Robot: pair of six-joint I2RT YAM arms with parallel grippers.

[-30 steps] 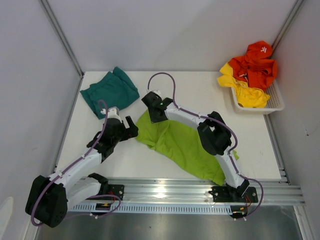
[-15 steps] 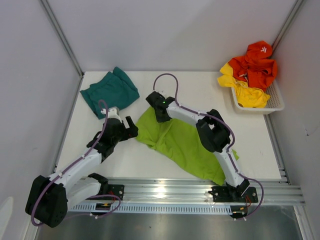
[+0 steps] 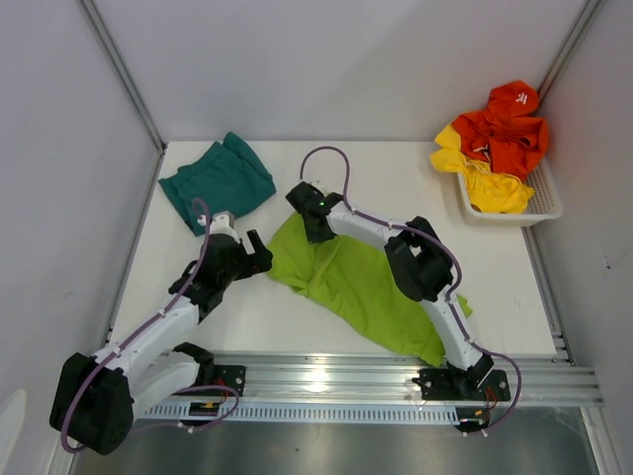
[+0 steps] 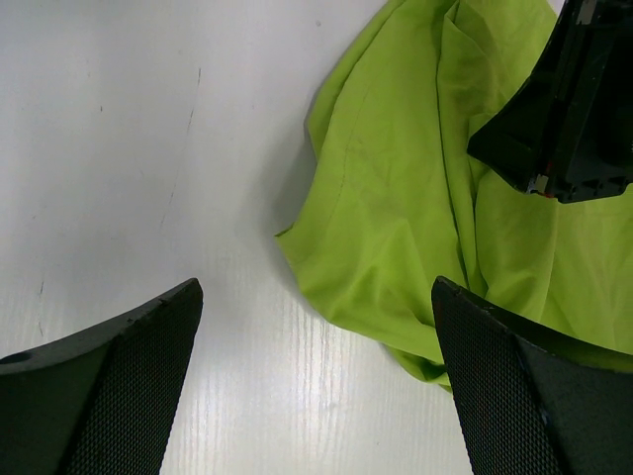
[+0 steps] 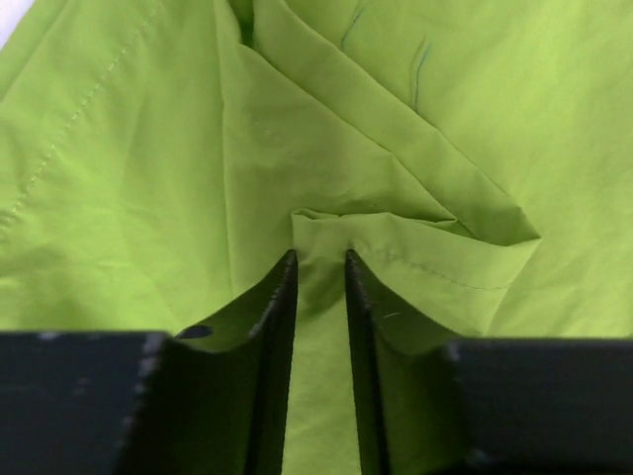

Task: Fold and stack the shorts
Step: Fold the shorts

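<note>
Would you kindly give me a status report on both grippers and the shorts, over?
Right gripper shut on a fold of the lime green shorts. Left gripper open, at their left edge. Teal shorts far left. Nothing in the way.

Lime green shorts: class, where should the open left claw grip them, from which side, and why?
Probably grip the lime green shorts at their loose left edge, sliding the left claw in low from the table side. The edge lies thin and free there, and the right claw pinches a fold farther up.
</note>
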